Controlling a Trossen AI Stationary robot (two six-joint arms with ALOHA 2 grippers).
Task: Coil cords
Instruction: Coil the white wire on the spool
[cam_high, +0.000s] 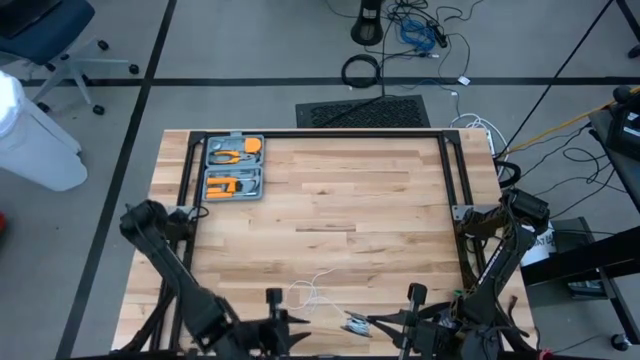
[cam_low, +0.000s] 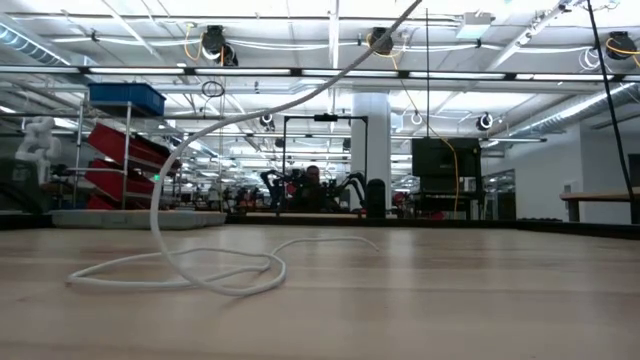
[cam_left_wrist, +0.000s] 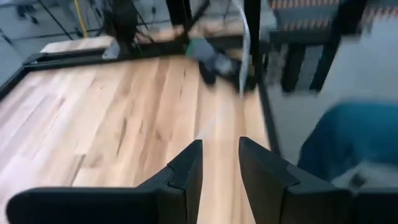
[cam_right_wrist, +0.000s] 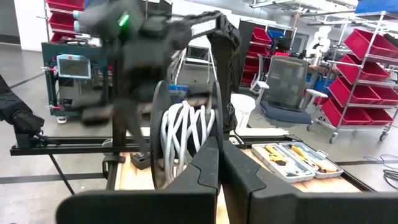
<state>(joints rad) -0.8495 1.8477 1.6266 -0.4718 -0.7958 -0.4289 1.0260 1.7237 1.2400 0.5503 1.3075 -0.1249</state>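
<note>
the left gripper (cam_left_wrist: 219, 163) shows its two dark fingers (cam_left_wrist: 186, 171) apart, a strip of bare wood between them, over the butcher-block table (cam_left_wrist: 106, 118). farther off a white cord (cam_left_wrist: 244, 43) hangs down to a blurred grey-and-dark object (cam_left_wrist: 214, 62) by the black frame rail (cam_left_wrist: 264, 118).

Open grey tool case (cam_high: 234, 167) with orange tools sits at the tabletop's (cam_high: 350, 200) far left corner; black mat (cam_high: 362, 110) on floor behind.

Both arms high at near edge; left hand (cam_left_wrist: 219, 171) part-open, right hand (cam_right_wrist: 221, 165) apparently clamped.
</note>
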